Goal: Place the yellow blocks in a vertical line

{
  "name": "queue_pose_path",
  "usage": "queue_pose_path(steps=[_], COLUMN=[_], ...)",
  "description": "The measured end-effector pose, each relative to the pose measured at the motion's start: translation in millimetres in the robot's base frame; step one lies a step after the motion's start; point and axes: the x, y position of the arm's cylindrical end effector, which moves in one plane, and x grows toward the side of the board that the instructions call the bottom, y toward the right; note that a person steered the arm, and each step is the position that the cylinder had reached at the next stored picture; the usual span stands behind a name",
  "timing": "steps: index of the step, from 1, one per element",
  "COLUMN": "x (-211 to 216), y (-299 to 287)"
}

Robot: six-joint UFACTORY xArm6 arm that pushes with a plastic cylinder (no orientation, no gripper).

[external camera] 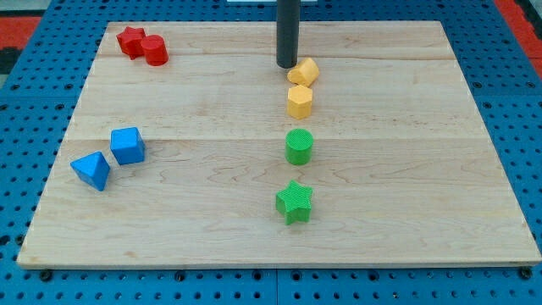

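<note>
So my tip (287, 65) is down on the wooden board (423, 169) near the view's top, just to the view's left of the upper yellow block (304, 72), close enough that I can't tell if it's actually touching. It's just a plain rod, nothing held. The second yellow block (300, 102), a hexagon-ish one, sits right below the first, touching or nearly so, so the two stack up roughly vertically. Further down the same column are a green cylinder (299, 146) and a green star (295, 202). Way off to the view's left: two blue blocks (127, 145) (91, 170), and a red star (130, 40) touching a red cylinder (155, 51) up in the corner.
</note>
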Motion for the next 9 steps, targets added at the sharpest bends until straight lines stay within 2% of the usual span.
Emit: queue_pose_path(steps=[2, 3, 4, 5, 6, 7, 9], x=[25, 6, 19, 56, 78, 85, 159], y=[3, -6, -6, -6, -4, -33, -35])
